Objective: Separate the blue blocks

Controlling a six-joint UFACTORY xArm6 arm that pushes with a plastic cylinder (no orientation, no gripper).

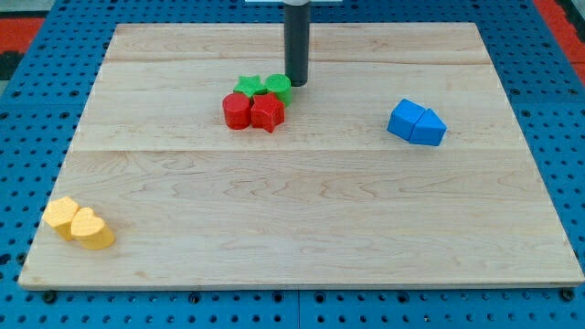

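Note:
Two blue blocks sit touching at the view's right: a blue cube-like block point(404, 119) on the left and a blue wedge-shaped block point(429, 128) on the right. My tip point(296, 83) stands near the top middle of the board, far to the left of the blue blocks. It is right next to a green round block point(280, 88), at its right side.
A green star-shaped block point(248, 87), a red round block point(237, 111) and a red star-shaped block point(268, 112) cluster below-left of my tip. Two yellow blocks point(61, 215) point(92, 229) lie touching at the bottom left corner of the wooden board point(302, 210).

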